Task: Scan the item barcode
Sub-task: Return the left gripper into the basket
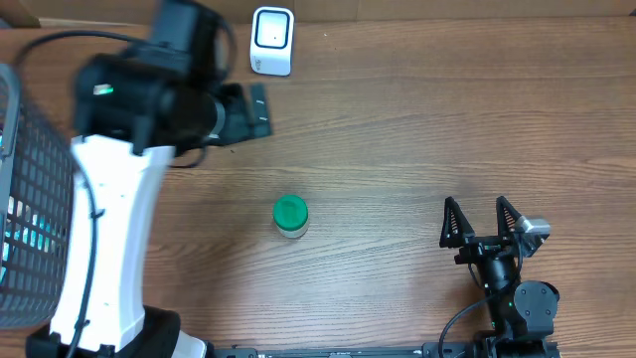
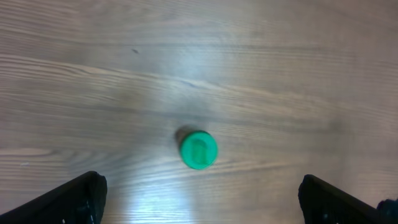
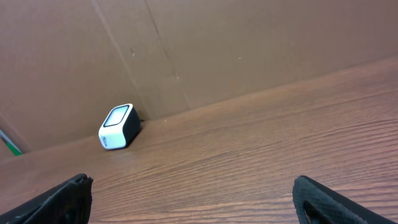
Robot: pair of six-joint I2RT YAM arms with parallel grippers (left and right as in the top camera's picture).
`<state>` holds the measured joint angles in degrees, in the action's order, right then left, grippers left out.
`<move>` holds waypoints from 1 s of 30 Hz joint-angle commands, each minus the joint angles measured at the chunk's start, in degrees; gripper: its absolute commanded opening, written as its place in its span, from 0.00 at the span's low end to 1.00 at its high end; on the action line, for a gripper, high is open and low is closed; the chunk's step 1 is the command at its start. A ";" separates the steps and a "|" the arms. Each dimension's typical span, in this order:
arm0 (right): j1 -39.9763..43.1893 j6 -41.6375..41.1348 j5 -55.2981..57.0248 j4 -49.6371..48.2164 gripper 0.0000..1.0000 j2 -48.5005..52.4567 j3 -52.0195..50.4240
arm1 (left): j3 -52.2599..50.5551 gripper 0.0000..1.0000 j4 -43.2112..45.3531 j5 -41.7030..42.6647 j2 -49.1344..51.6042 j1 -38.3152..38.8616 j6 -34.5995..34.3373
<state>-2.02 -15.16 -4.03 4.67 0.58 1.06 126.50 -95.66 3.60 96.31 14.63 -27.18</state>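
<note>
The item, a small jar with a green lid (image 1: 290,213), stands upright on the wooden table near the middle. No barcode shows on it. In the left wrist view the green lid (image 2: 199,150) lies straight below, between and beyond my left gripper (image 2: 200,184), which hangs high above it, open and empty. Overhead, the left gripper (image 1: 252,111) is up and to the left of the jar. A white barcode scanner (image 1: 271,41) sits at the table's far edge, also visible as the scanner (image 3: 118,127) in the right wrist view. My right gripper (image 1: 482,225) rests open at the near right.
A dark wire basket (image 1: 25,199) stands at the left edge. A brown cardboard wall (image 3: 217,50) runs along the back of the table behind the scanner. The left arm's white link (image 1: 109,239) crosses the near left of the table.
</note>
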 commanded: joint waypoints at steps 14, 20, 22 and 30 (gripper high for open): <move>-0.33 0.15 0.52 -0.28 1.00 -0.42 -0.59 | 8.13 1.00 -1.14 0.96 -3.17 -25.11 8.41; -0.33 0.15 0.52 -0.26 1.00 -0.42 -0.59 | 17.81 1.00 -1.11 0.63 -4.35 -34.91 8.57; -0.33 0.15 0.52 -0.26 1.00 -0.42 -0.59 | 19.43 1.00 -1.14 0.68 -4.39 -38.82 8.33; -0.33 0.15 0.52 -0.26 1.00 -0.42 -0.59 | 18.34 1.00 -1.14 -0.15 -4.31 -52.41 6.71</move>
<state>-2.02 -15.18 -4.03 4.67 0.58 1.06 145.47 -96.68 4.03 91.83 -34.35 -20.36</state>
